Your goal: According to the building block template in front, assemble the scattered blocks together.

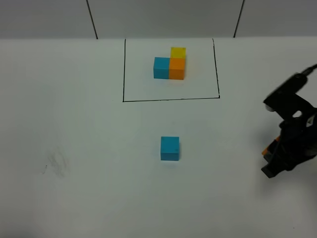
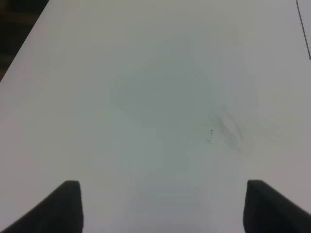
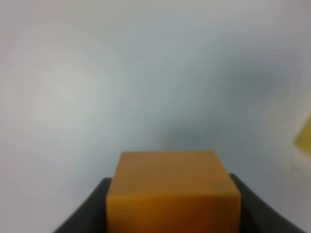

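Observation:
The building block template (image 1: 170, 66) is an L of blue, orange and yellow cubes inside a black-line rectangle at the back middle. One scattered sky blue cube (image 1: 170, 148) sits alone at the table's middle. My right gripper (image 1: 273, 157) is at the far right, shut on the scattered orange cube (image 1: 269, 148). The right wrist view shows this cube (image 3: 172, 194) between the dark fingers (image 3: 85, 213). A yellow patch (image 3: 303, 137) at that view's edge may be the yellow cube; it does not show in the exterior view. My left gripper (image 2: 163, 208) is open and empty over bare table.
A faint grey smudge (image 1: 57, 163) marks the white table at the left; it also shows in the left wrist view (image 2: 228, 131). A corner of the template's black line (image 2: 303, 29) shows there too. The table's edge (image 2: 24, 43) runs along that view's side.

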`<state>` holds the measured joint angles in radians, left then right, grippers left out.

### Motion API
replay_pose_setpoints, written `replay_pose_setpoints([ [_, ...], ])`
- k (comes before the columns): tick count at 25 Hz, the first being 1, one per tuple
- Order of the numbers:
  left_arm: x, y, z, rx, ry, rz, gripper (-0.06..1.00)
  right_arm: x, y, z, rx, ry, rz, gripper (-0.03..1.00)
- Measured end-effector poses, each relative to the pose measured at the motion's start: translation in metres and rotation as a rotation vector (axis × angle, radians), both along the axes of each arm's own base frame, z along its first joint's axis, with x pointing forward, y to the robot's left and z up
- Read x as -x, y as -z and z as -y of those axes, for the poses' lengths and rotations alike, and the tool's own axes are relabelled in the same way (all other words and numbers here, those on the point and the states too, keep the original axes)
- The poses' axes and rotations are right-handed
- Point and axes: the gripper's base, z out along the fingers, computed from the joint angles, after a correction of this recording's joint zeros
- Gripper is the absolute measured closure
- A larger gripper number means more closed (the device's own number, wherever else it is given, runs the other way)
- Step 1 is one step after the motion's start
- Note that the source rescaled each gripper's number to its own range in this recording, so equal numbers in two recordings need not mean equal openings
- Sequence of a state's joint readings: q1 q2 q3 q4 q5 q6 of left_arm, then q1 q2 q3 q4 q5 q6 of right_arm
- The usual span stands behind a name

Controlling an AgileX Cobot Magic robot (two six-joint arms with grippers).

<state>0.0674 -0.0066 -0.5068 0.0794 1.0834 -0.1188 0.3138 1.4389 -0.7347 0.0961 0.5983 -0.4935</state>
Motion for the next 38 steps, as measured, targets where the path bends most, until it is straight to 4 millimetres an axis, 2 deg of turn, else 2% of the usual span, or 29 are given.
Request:
replay_pose_setpoints([
  [9,0.000,0.000,0.000,0.000,0.000,0.000,0.40,-0.053,0.017,-0.074,0.121,-0.381,-0.059,0.79],
  [15,0.000,0.000,0.000,0.000,0.000,0.000,0.40,-0.068,0.025,-0.118,0.172,-0.564,-0.057,0.79],
  [18,0.000,0.000,0.000,0.000,0.000,0.000,0.40,-0.074,0.029,-0.134,0.182,-0.617,-0.058,0.79],
  [22,0.000,0.000,0.000,0.000,0.000,0.000,0.40,-0.076,0.037,-0.148,0.195,-0.674,-0.057,0.79],
  [27,0.000,0.000,0.000,0.000,0.000,0.000,0.40,-0.075,0.047,-0.153,0.204,-0.705,-0.076,0.79],
  [38,0.000,0.000,0.000,0.000,0.000,0.000,0.40,-0.070,0.047,-0.164,0.189,-0.734,-0.047,0.79],
])
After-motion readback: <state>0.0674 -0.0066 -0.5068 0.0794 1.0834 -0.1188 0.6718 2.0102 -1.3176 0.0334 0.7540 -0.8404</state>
